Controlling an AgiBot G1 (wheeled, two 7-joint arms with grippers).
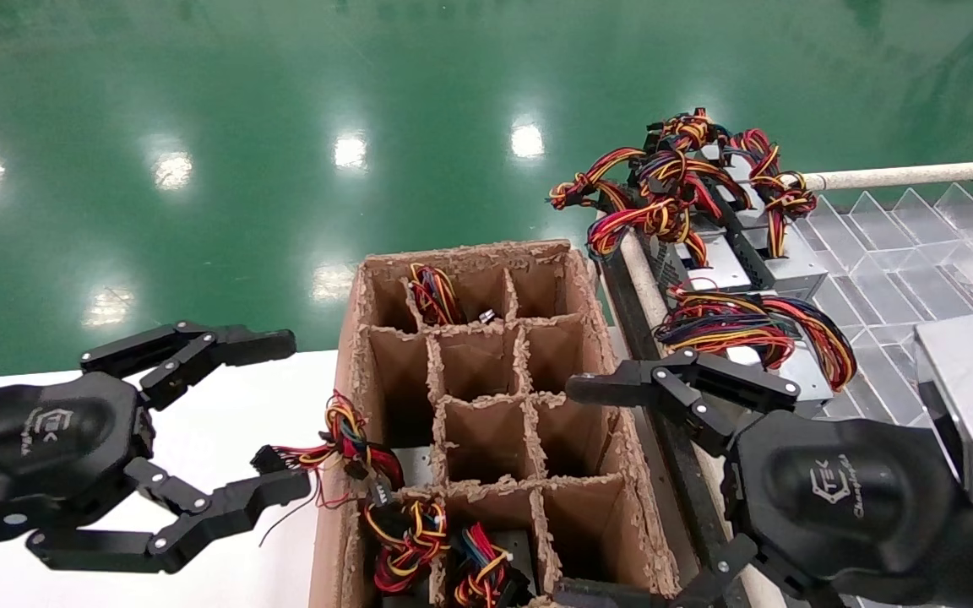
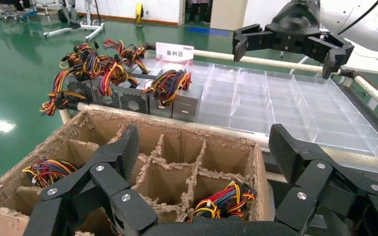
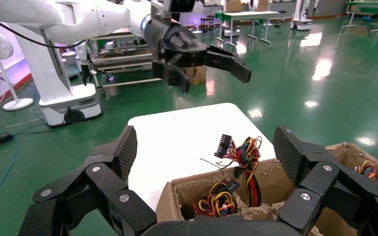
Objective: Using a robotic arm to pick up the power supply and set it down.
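So here's what we've got. Both our arms are up over the work area and neither one is carrying anything. Our right gripper, the one with the silver-grey box on its wrist, hangs spread wide over the gap between the cardboard box and the clear divider tray. Fingers fully apart, nothing between them. Our left gripper sits over the white table, just left of the cardboard box, also spread wide and holding nothing.

The power supply we're after lies on the near left part of the clear tray, right beside the rail, with its red, yellow and black wires heaped on top. It's just beyond our right gripper's far fingertip, not touching as far as we can tell. More units sit farther back on the tray with tangled wires.

The cardboard box has a grid of cells. A few near cells hold wire bundles, 1 far cell has some too, and a loose bundle with a black connector hangs over its left wall.
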